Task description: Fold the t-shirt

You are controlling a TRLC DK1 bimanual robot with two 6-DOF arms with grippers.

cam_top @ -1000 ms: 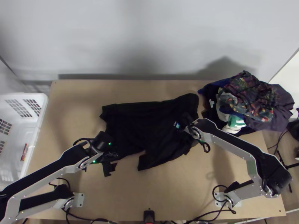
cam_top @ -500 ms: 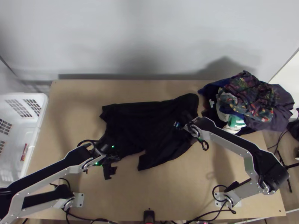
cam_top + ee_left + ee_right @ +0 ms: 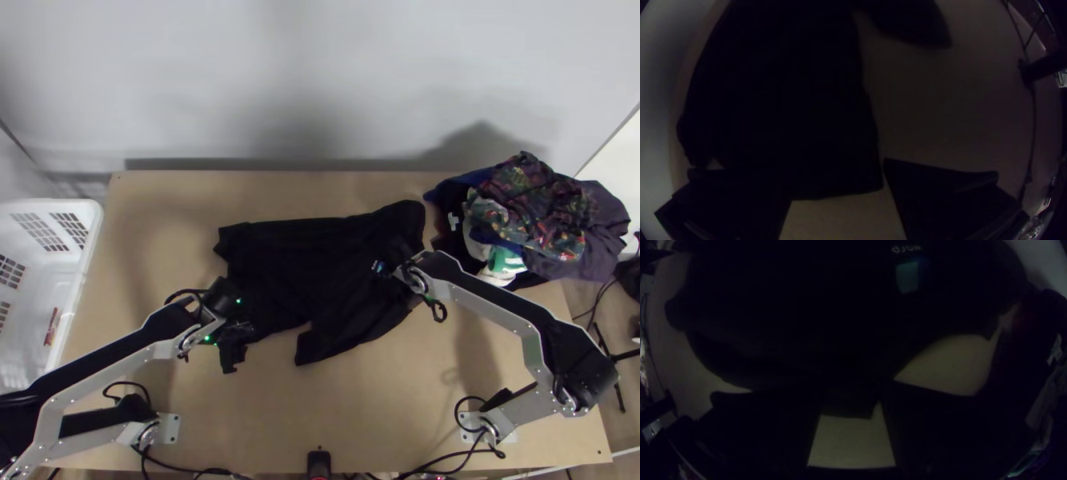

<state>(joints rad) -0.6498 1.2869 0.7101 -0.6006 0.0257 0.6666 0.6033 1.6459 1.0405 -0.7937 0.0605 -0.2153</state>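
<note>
Black t-shirt (image 3: 320, 280) spread mid-frame on surface (image 3: 360, 416); left pincer (image 3: 838, 175) gaping wide by cloth corner, right pincer (image 3: 851, 395) parted over narrow flap (neither gripping), presumably lining up fold.

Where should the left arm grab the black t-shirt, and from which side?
Probably the end edge of the black t-shirt, near its squared corner, coming from the left arm's side. The shirt lies spread, and that edge sits between the open fingers of the left gripper, with bare table just beyond, so a finger could likely slip under.
</note>
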